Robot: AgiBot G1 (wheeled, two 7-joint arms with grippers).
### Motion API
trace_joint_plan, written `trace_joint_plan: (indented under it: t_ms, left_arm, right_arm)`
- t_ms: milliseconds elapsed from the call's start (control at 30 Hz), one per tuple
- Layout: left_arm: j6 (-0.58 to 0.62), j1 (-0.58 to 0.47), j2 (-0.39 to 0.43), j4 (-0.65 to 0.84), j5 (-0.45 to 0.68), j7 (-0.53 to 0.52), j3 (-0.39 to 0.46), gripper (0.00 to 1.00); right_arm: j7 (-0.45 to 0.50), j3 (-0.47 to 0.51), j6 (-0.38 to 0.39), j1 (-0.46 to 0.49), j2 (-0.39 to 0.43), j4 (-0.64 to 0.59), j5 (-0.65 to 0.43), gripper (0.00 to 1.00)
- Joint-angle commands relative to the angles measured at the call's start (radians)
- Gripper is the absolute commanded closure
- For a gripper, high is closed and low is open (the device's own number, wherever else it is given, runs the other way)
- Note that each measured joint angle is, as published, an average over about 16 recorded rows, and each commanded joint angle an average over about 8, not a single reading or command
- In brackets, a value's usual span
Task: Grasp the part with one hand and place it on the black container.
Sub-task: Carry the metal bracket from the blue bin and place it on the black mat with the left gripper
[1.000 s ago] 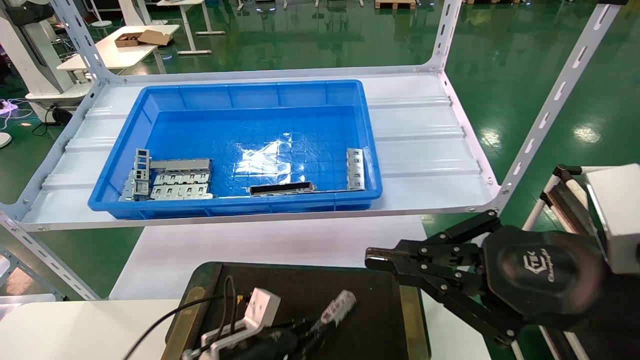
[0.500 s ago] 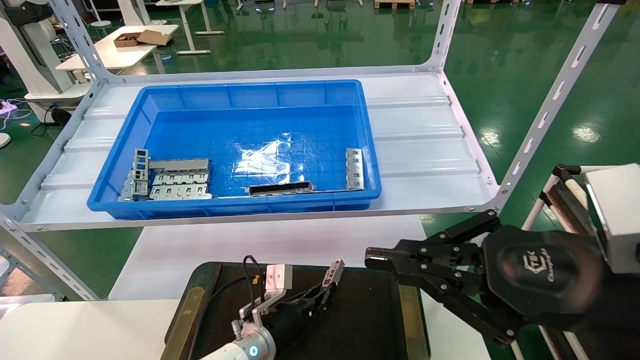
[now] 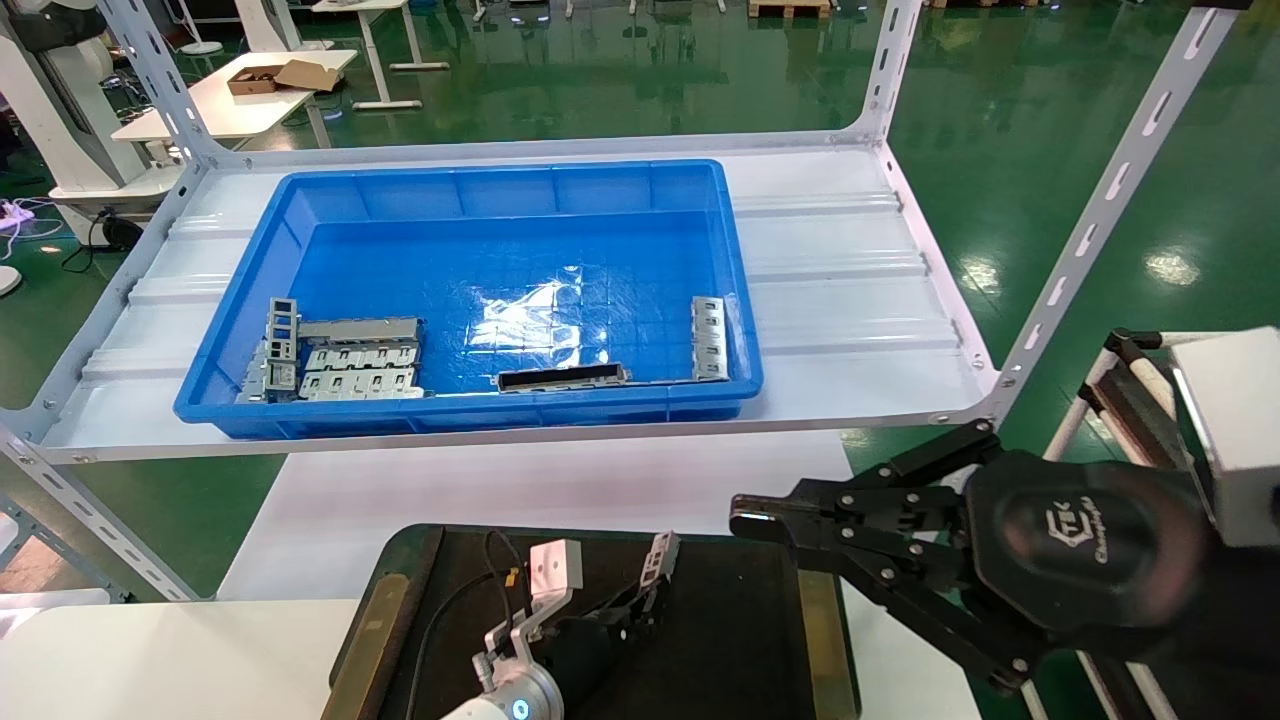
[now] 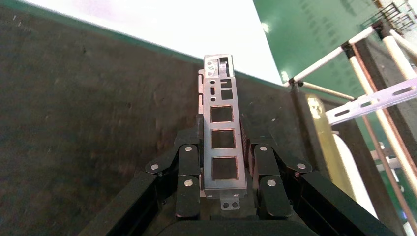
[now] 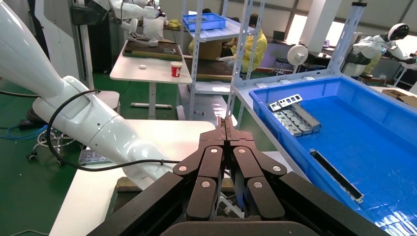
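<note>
My left gripper (image 3: 640,598) is shut on the part (image 3: 660,556), a slim silver-grey bar with rectangular windows, and holds it low over the black container (image 3: 740,640). In the left wrist view the part (image 4: 222,129) sticks out between the fingers (image 4: 189,169) of the left gripper (image 4: 223,132), above the container's dark surface (image 4: 83,118). My right gripper (image 3: 745,520) is shut and empty, hovering at the container's right edge; it shows in the right wrist view (image 5: 226,129).
A blue bin (image 3: 480,190) on the white shelf (image 3: 850,290) holds a cluster of grey brackets (image 3: 340,360), a dark hollow frame (image 3: 562,377) and another silver bar (image 3: 709,338). White shelf posts (image 3: 1100,210) stand at the right. A white table (image 3: 150,650) lies under the container.
My left gripper has swung the part from lying tilted over the container's front to pointing toward its far edge, moving forward and lower. The right arm has not moved.
</note>
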Motion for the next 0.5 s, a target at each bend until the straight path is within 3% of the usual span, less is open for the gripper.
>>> trace_joint_plan:
  t_ms: [33,267,367,433,500]
  left_arm:
    - [-0.018,-0.003,-0.001,0.001,-0.011,-0.015,0.023,1.00]
    - [-0.064,-0.010,-0.001,0.008,-0.044,-0.050,0.085,0.99]
    - [-0.081,-0.014,-0.001,0.009,-0.055,-0.061,0.109,0.86]
    - [-0.092,-0.016,-0.001,0.010,-0.062,-0.068,0.125,0.74]
    - [-0.101,-0.017,-0.001,0.010,-0.069,-0.075,0.140,0.55]
  right_arm:
    - [0.000,0.000,0.000,0.000,0.000,0.000,0.000,1.00]
    - [0.000,0.000,0.000,0.000,0.000,0.000,0.000,1.00]
    - [0.000,0.000,0.000,0.000,0.000,0.000,0.000,0.75]
    - [0.000,0.000,0.000,0.000,0.000,0.000,0.000,0.50]
    - [0.000,0.000,0.000,0.000,0.000,0.000,0.000,0.25]
